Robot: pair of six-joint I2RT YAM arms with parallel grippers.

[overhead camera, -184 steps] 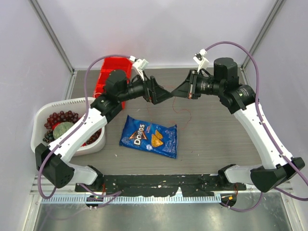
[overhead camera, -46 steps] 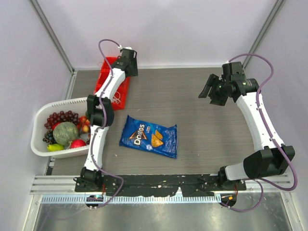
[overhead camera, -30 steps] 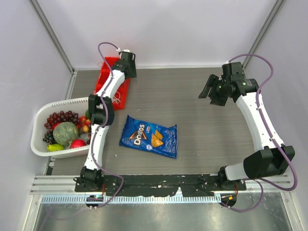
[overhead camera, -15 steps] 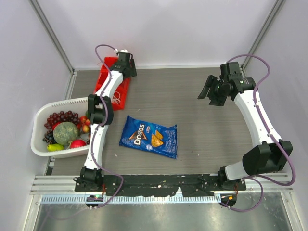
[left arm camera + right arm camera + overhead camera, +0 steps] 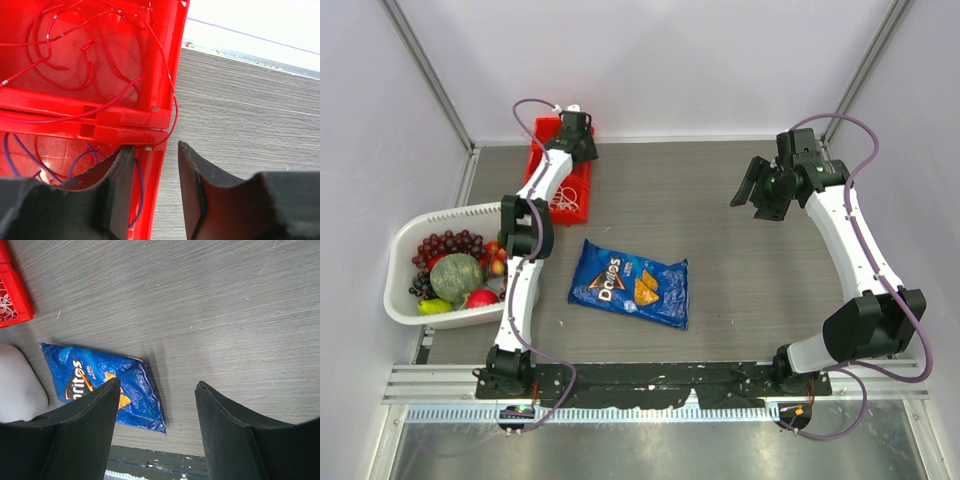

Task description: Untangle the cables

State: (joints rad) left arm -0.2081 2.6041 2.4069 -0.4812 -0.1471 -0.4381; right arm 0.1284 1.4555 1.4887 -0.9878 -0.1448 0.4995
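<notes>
The left gripper sits at the bottom of its wrist view, jaws partly apart and clamping nothing. It straddles the corner wall of the red bin, apparently without touching it. That placing looks meant for the red cable draped over the rim just beyond the fingertips. The other cables lie inside the bin: red loops in the upper compartment, a bluish cord in the lower one, and a white coil seen from above. The divider and rim would crowd any pinch. The right gripper, wide open and empty, hovers over bare table, probably parked out of the way. The chip bag lies mid-frame and the fruit basket at the left
</notes>
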